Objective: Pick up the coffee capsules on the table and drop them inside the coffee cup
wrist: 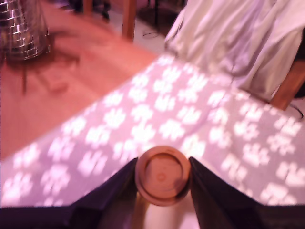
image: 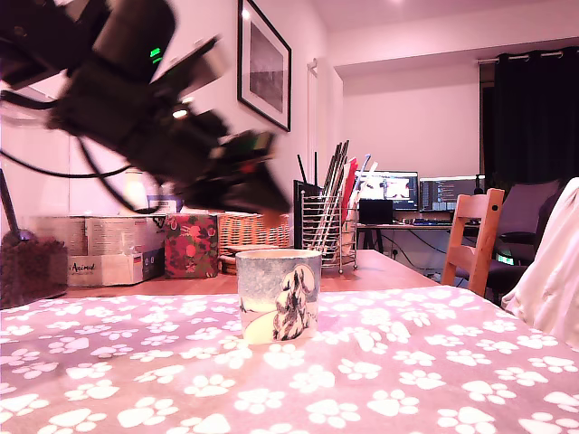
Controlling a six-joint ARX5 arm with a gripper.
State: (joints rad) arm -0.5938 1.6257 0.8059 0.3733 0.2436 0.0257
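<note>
The coffee cup, pale blue-white with a dark drawn figure, stands upright on the paw-print cloth of the table. My arm is blurred with motion at the exterior view's upper left. The gripper hangs above the cup, well apart from its rim. In the wrist view the gripper is shut on a brown coffee capsule, whose round flat face points at the camera between the two dark fingers. The cloth lies far below it. The wrist view does not clearly show the cup.
A wire utensil holder stands behind the cup on bare wood. Boxes, a floral box and a basket line the back. A wooden chair and a draped white cloth are at the exterior view's right.
</note>
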